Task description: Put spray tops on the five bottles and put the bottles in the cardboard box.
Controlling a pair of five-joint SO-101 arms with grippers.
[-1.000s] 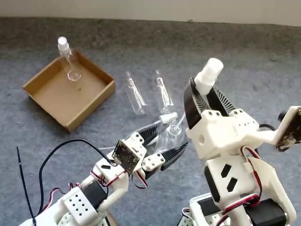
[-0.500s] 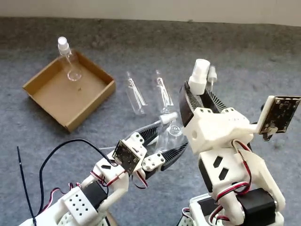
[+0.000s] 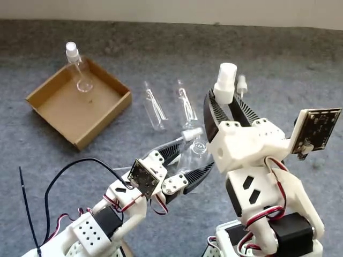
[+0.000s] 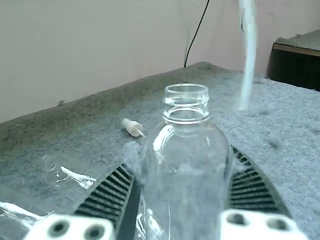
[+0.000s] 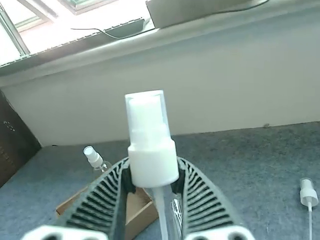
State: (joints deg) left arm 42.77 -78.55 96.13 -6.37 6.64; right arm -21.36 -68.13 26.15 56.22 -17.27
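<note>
Grey table (image 3: 300,69): cardboard box (image 3: 103,121), bottles (image 3: 154,110) (two, flat)

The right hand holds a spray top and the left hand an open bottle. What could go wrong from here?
The thin tube under the spray top in the right hand may miss the narrow neck and bend, since it hangs off to one side of it. Pressing the top on might tilt the clear bottle in the left hand.

Left gripper (image 3: 197,152) low over the table, reaching forward, fingers clamped on bottle (image 4: 185,150). Right gripper (image 3: 222,103) raised, pointing forward, pinching spray top (image 3: 225,80).
</note>
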